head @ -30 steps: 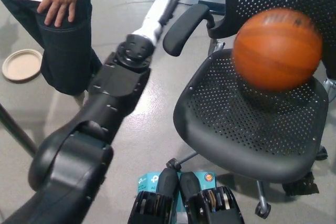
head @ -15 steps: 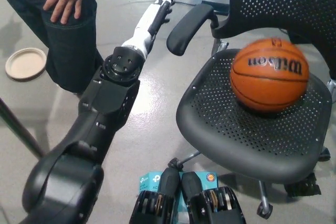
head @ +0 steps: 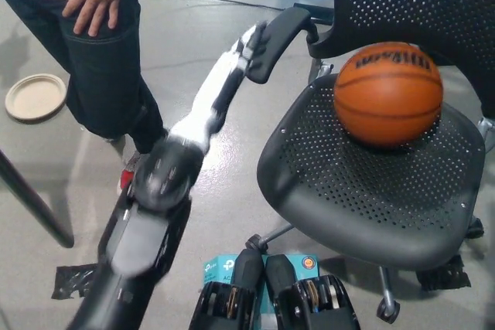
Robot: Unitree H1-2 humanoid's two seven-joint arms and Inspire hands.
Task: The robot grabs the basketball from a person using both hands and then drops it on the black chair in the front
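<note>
We see a pebbled, matt orange basketball (head: 387, 94) on a chair (head: 371, 183) of perforated, matt black plastic, above a smooth, faintly glossy grey floor (head: 224, 214); the trousers (head: 104, 59) look like dark denim.

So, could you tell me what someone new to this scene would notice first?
Most likely the orange basketball, resting on the perforated seat of the black chair at the right, with neither hand on it. Next, the robot's left arm, blurred, stretching from lower left up to the chair's armrest. At upper left a person stands beside a round plate on the floor.
</note>
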